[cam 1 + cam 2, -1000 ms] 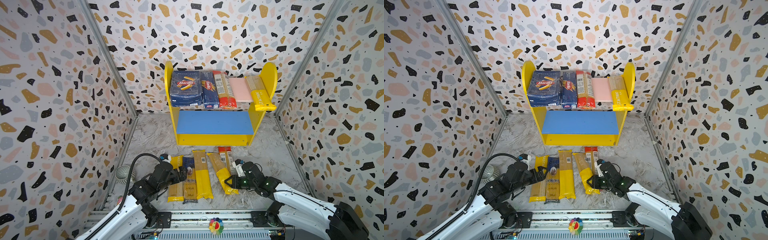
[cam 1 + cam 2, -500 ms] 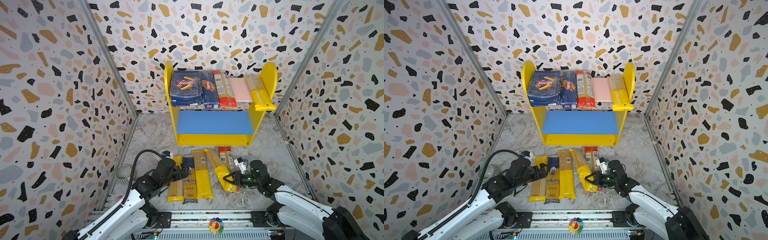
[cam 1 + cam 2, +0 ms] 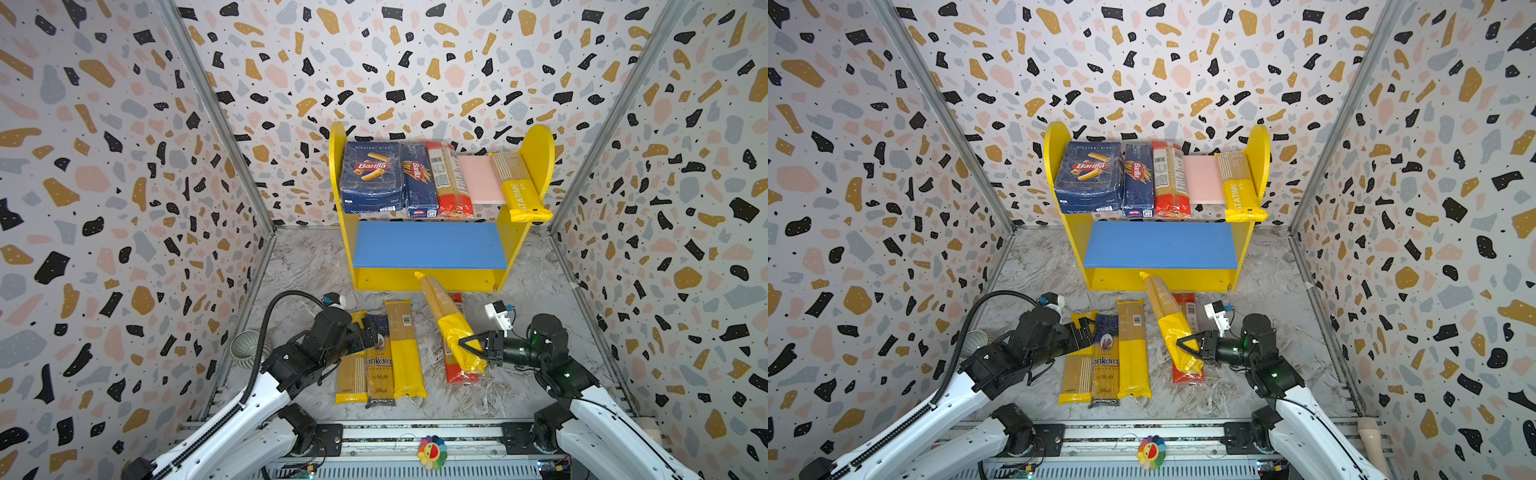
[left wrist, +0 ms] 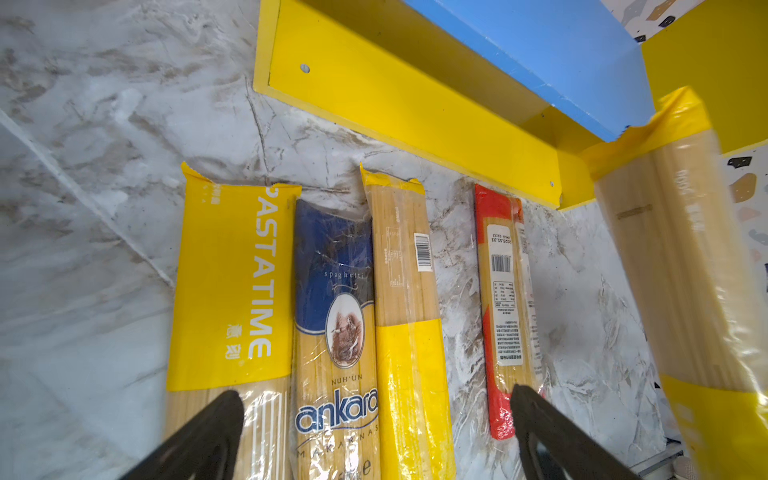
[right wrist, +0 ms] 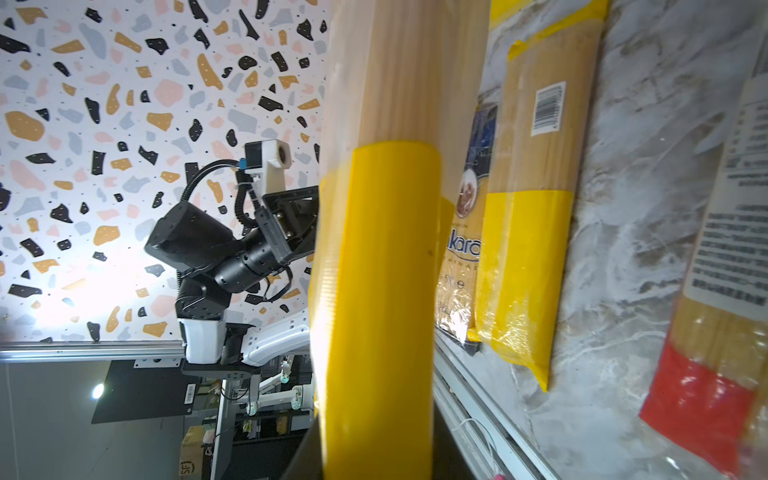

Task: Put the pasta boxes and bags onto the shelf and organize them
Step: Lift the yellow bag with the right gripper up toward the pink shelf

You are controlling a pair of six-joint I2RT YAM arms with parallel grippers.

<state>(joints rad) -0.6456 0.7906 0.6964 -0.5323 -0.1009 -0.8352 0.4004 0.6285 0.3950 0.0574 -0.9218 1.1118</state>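
The jaws of the left gripper (image 3: 368,334) stand wide apart and hold nothing; it hovers low over the near-left row of bags on the floor, above the PASTATIME bag (image 4: 232,286) and the ankara bag (image 4: 332,316); just right of these lies a yellow-ended bag (image 4: 405,316), the three close side by side. Further right a red-ended bag (image 4: 505,299) lies alone; above it the right gripper (image 3: 465,347) has its jaws clamped on the yellow band of the raised bag (image 3: 438,307), which is tilted, its far end towards the base of the shelf (image 3: 536,166). On the pink upper board (image 3: 478,178), from left to right, lie the wide Barilla box (image 3: 372,176), the narrow Barilla box (image 3: 419,180), a red-ended packet (image 3: 451,183) and, leaning on the right panel, a yellow packet (image 3: 519,187).
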